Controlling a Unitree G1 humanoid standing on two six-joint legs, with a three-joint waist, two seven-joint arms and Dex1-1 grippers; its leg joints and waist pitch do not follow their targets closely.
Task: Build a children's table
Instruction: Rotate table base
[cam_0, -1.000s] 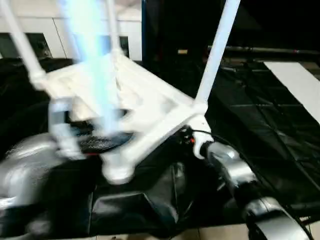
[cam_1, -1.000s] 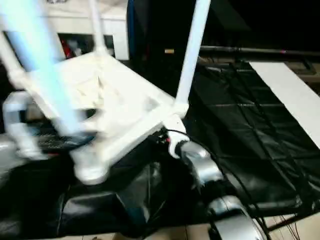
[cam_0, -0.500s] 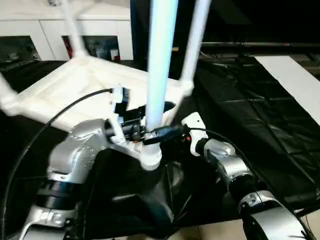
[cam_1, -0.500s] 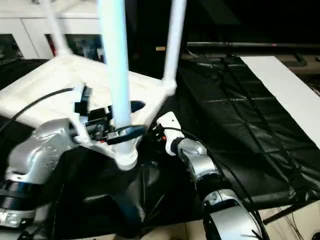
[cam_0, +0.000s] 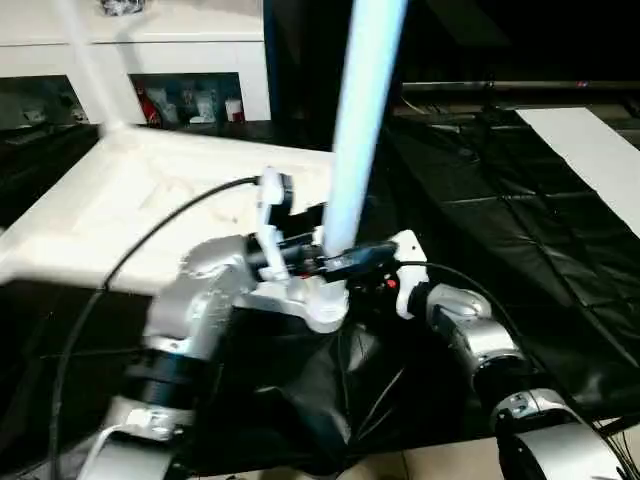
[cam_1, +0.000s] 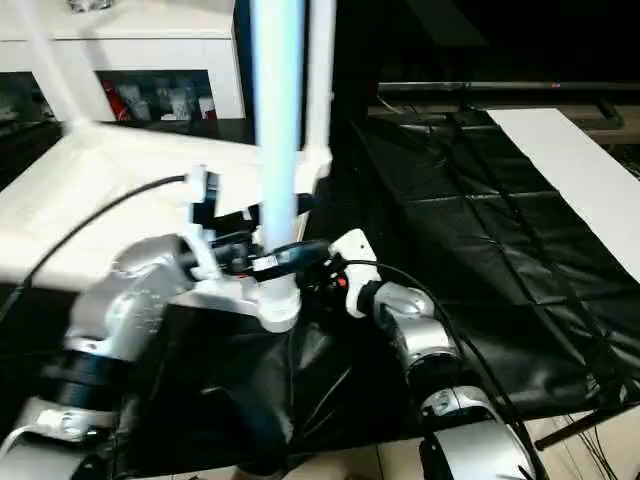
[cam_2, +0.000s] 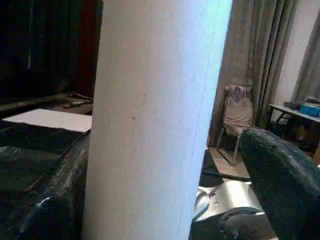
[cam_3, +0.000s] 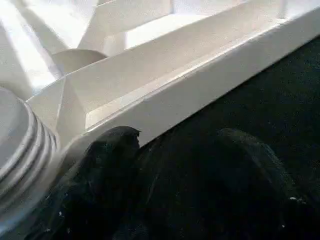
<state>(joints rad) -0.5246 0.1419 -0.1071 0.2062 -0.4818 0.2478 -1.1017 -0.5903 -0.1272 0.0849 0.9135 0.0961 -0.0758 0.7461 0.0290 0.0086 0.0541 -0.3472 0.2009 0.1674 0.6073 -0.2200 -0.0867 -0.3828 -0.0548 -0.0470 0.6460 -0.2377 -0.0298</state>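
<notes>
Upturned white table top (cam_0: 150, 215) lying ribbed side up on black sheeting (cam_0: 520, 220), from centre out toward nine o'clock. Nearest leg (cam_0: 365, 120) rising upright toward twelve o'clock from the near corner socket (cam_0: 325, 305). Left gripper (cam_0: 335, 262) spread wide around that leg's base, fingers either side. Right gripper (cam_0: 385, 280) at three o'clock of the socket, half open against the top's rim (cam_3: 200, 75); hold uncertain. White cabinet (cam_0: 150, 60) behind at eleven o'clock.

table top (cam_0: 130, 200): upside down on the worktop (cam_0: 520, 190), toward its left edge | leg (cam_0: 362, 120): upright in the top's near right corner socket | left claw (cam_0: 335, 262): around leg base | right claw (cam_0: 385, 285): just right of that corner | cabinet (cam_0: 150, 60): behind
</notes>
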